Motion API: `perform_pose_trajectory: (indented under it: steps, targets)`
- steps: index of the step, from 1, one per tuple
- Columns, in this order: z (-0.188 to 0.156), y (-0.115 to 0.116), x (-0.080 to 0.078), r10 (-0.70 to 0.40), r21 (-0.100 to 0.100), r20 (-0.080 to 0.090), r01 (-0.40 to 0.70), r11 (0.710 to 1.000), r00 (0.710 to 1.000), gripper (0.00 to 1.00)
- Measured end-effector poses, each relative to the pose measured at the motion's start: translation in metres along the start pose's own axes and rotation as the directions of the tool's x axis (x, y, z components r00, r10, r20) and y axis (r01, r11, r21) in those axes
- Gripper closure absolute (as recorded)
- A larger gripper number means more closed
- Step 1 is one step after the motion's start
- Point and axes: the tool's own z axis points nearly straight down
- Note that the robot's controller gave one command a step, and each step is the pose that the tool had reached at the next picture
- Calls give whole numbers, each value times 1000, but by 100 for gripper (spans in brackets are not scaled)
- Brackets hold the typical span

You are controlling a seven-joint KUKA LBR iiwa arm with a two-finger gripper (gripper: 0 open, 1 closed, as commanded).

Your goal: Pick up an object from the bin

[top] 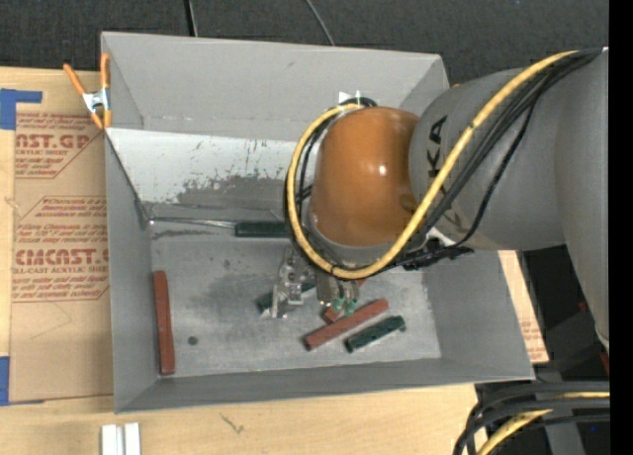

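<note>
My gripper (289, 293) reaches down from under the orange dome to the bin floor, slightly right of the middle. Just to its right a reddish-brown flat stick (345, 324) lies aslant on the floor. A dark green bar (375, 333) lies beside that stick, on its right. A small green piece (343, 305) shows between the gripper and the stick. Nothing can be seen held in the gripper.
A second reddish-brown stick (162, 321) lies along the bin's left wall. A dark green bar (261, 229) rests at the foot of the back wall, its right end hidden by the dome. The arm covers the bin's right side.
</note>
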Motion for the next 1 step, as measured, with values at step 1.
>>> perform_pose_trajectory:
  steps: [1]
  targets:
    - [1,-4,-6,1,-2,10,-1,1000,1000,100]
